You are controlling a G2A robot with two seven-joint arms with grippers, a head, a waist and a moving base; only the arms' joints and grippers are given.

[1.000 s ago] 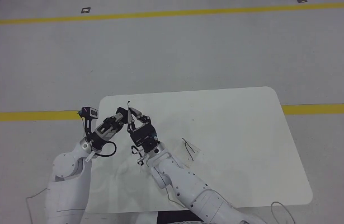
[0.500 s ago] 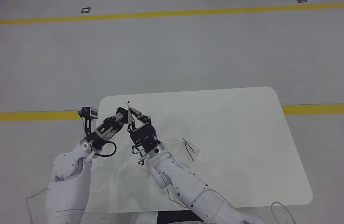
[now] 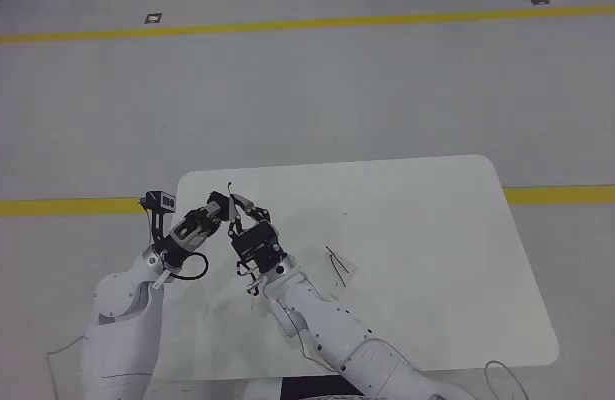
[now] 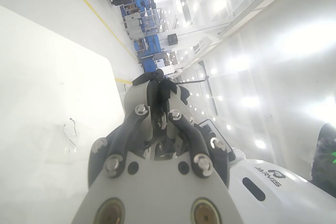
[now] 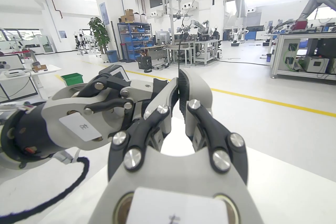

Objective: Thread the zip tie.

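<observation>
A thin black zip tie point(image 5: 180, 59) stands up out of my right gripper point(image 5: 179, 87), whose fingers are shut on it. In the top view the tie point(image 3: 230, 189) rises as a short black strand between the two grippers, above the table's back left part. My left gripper point(image 4: 159, 82) is shut too, with a black strand of the zip tie point(image 4: 193, 82) coming out of its tips. The left gripper point(image 3: 221, 211) and right gripper point(image 3: 246, 214) meet tip to tip. In the right wrist view the left gripper point(image 5: 157, 89) lies right against my right fingers.
The white table point(image 3: 427, 240) has a rounded outline. Loose black zip ties in a clear bag point(image 3: 338, 263) lie near its middle, also seen as the bag point(image 4: 68, 135) in the left wrist view. A yellow floor line point(image 3: 47, 207) runs behind the table.
</observation>
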